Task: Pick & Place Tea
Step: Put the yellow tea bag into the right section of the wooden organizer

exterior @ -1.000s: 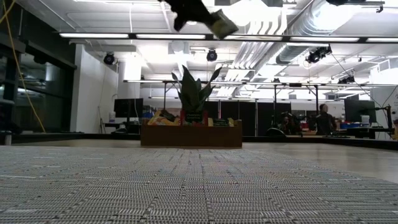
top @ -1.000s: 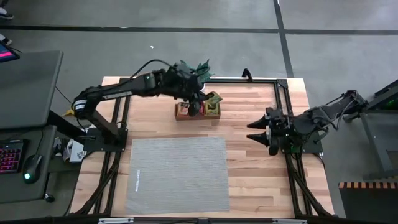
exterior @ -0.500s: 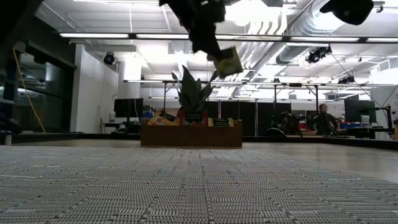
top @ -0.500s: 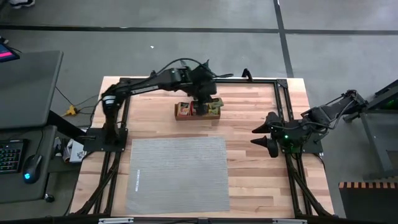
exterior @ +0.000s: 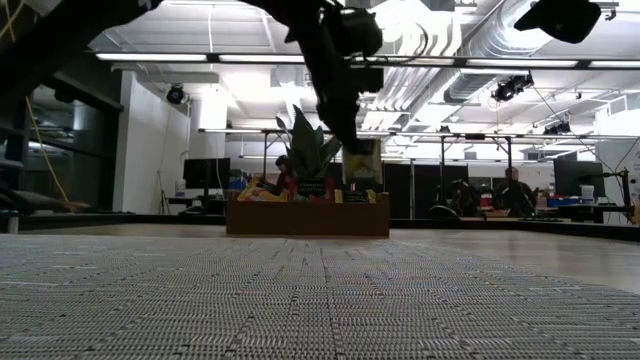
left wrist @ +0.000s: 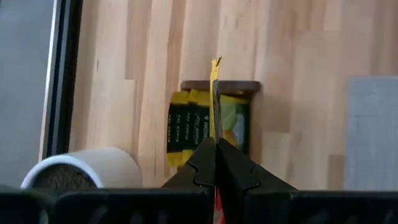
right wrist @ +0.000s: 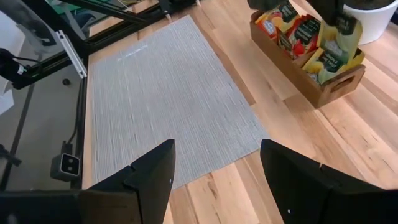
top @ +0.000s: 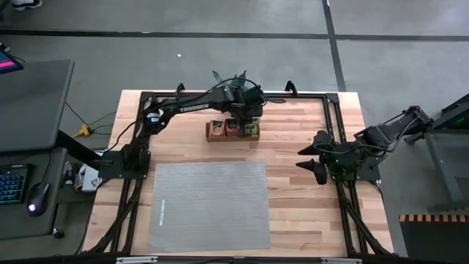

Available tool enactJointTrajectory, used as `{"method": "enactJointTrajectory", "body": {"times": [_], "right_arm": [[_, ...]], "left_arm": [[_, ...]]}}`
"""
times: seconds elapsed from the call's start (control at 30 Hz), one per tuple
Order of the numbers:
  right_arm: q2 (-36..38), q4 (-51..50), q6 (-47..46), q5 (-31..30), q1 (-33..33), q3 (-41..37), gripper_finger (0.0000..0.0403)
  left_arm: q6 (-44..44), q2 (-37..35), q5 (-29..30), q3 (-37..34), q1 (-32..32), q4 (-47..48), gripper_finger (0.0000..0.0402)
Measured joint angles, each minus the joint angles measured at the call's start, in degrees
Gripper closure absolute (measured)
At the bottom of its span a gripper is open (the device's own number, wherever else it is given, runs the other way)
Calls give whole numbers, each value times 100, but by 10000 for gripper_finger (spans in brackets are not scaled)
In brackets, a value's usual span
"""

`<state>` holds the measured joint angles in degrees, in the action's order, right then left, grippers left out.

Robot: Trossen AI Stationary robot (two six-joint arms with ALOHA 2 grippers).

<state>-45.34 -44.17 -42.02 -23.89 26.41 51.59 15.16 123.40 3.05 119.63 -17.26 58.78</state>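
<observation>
The wooden tray (top: 233,130) sat near the far edge of the table (top: 293,220), with a white plant pot (left wrist: 87,168) just beyond it and the grey mat (top: 209,205) lying bare toward the near edge, leaving open room there. The left gripper (left wrist: 216,155) hung over the tray's right end, closed on a yellow-green tea sachet (left wrist: 215,93) held on edge above the yellow sachets (left wrist: 186,124) in that compartment. The right gripper (right wrist: 214,171) waited at the table's right side, well apart from the tray, fingers spread and holding nothing.
</observation>
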Motion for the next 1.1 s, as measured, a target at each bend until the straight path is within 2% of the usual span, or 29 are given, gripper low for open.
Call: {"method": "enactJointTrajectory", "body": {"times": [0.4,0.57,0.87,1.1], "right_arm": [[-2,-20,2,-180,0,0,171],[-2,-20,2,-238,0,0,171],[-2,-20,2,-297,0,0,171],[-2,-19,2,-318,0,0,171]], "left_arm": [[-92,244,-88,-26,-4,-126,401],[-335,244,229,-79,-4,14,401],[-148,244,217,-94,-4,371,401],[-42,244,110,-94,-1,80,401]]}}
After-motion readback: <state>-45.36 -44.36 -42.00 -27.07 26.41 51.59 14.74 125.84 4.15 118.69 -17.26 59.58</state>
